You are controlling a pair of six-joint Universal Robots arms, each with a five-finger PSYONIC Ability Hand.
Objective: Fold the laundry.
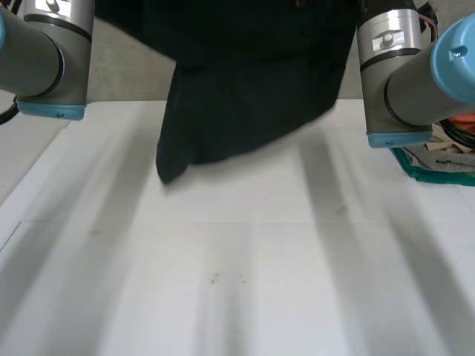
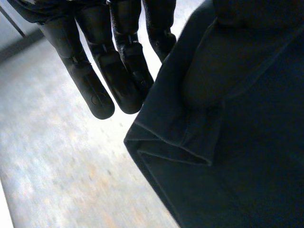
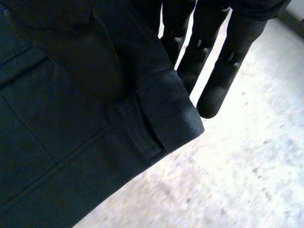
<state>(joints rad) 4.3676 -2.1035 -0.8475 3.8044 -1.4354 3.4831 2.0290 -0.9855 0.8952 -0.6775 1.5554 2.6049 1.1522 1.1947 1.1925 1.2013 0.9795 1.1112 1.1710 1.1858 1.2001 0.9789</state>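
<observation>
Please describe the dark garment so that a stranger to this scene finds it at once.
Look above the far side of the white table, between the two grey arms. There the dark garment hangs down. Unlike the pale and orange cloths in the green container at the robot's right, it is one big, nearly black piece.

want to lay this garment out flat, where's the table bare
Bare: the table, across its width, from the hanging garment to the near edge. Crowded: the far middle, where the left hand and right hand hold the garment up, and the far right edge, by the green bin.
</observation>
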